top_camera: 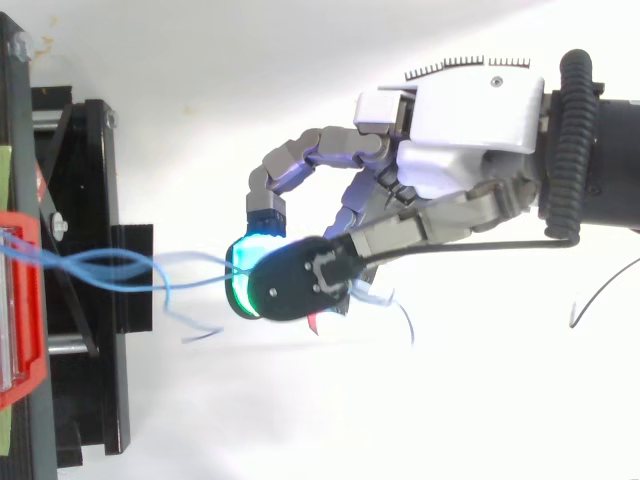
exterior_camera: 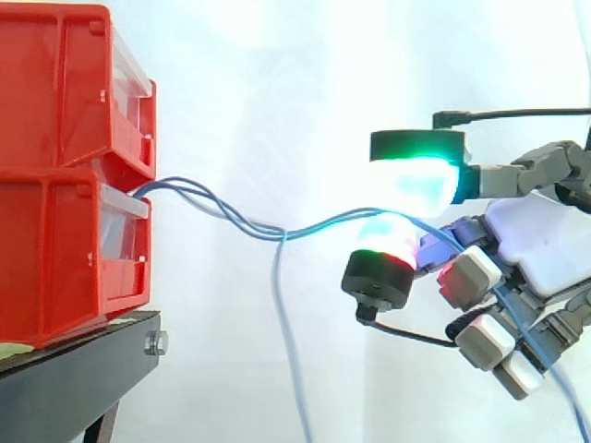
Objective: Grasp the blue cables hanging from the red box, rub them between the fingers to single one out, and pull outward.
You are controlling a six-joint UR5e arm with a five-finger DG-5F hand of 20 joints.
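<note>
Now: hand (exterior_camera: 540,242) sits at the right of the side view, closed in a pinch on the blue cables (exterior_camera: 231,218). One green-glowing pad (exterior_camera: 416,175) presses down from above and a red-and-white one presses up from below. The remaining fingers are curled under the palm and hold nothing I can make out.

Cable run: the strands leave the front opening of the lower red box (exterior_camera: 55,249) at the left. They travel right as a loose bundle and cross one another about midway between box and hand. From the crossing, one strand rises into the pinch and another drops straight down. More blue emerges behind the pads and trails down past the curled fingers. I cannot tell how many strands lie between the pads.

The lower box carries an upper red box (exterior_camera: 55,83), and both stand on the black stand (exterior_camera: 65,369).

Risks, as judged from here:
- More than one strand may be pinched, so an outward pull would bring the bundle rather than one cable.
- The crossing could tighten into a snag under tension, dragging the neighbouring strands along.
- The contact between the pads is small, so the cable may slip free if rubbing loosens the pressure.
- A hard pull might shift the boxes on the stand, since nothing visible clamps them.
</note>
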